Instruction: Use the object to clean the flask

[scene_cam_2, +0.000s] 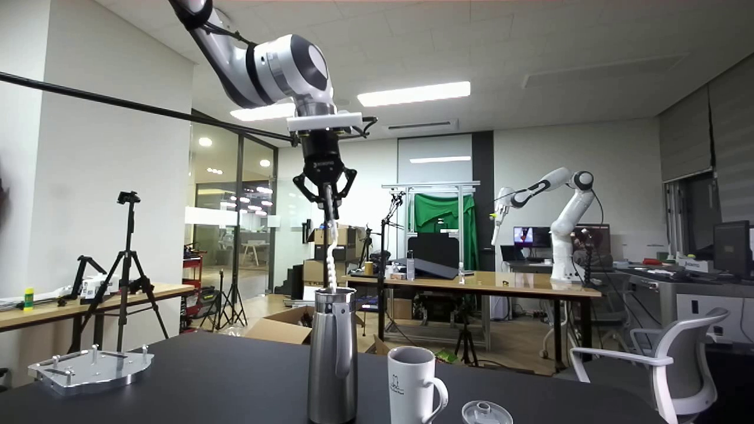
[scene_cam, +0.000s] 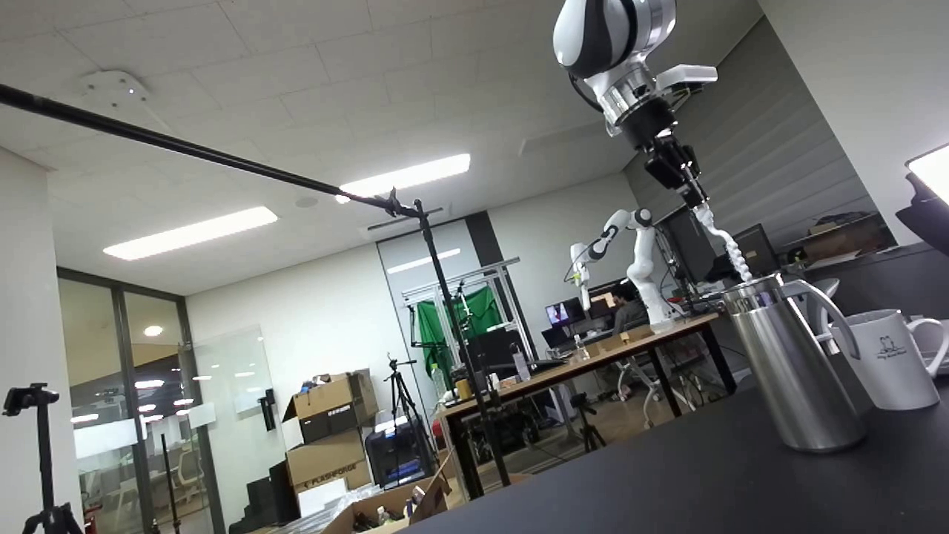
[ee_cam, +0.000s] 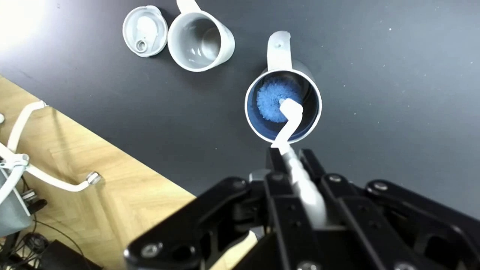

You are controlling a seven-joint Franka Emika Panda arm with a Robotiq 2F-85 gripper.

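Observation:
The object is a white, twisted, slender brush. It shows in both exterior views (scene_cam: 725, 239) (scene_cam_2: 331, 259) and in the wrist view (ee_cam: 289, 125). Its blue bristly head (ee_cam: 275, 99) is down inside the flask. The flask is a tall brushed-silver cylinder with a handle, upright on the black table (scene_cam: 797, 371) (scene_cam_2: 326, 371); its open mouth faces the wrist camera (ee_cam: 309, 101). My gripper (scene_cam: 695, 194) (scene_cam_2: 330, 213) (ee_cam: 291, 153) is above the flask, shut on the brush's upper handle. The brush enters through the flask's mouth; its head is hidden in the exterior views.
A white mug (scene_cam: 886, 363) (scene_cam_2: 406, 386) (ee_cam: 200, 41) stands beside the flask. A round clear lid (scene_cam_2: 486, 413) (ee_cam: 145, 32) lies by the mug. A metal plate with posts (scene_cam_2: 91, 368) lies farther off on the black table. A black boom pole (scene_cam_2: 147, 112) crosses behind the arm.

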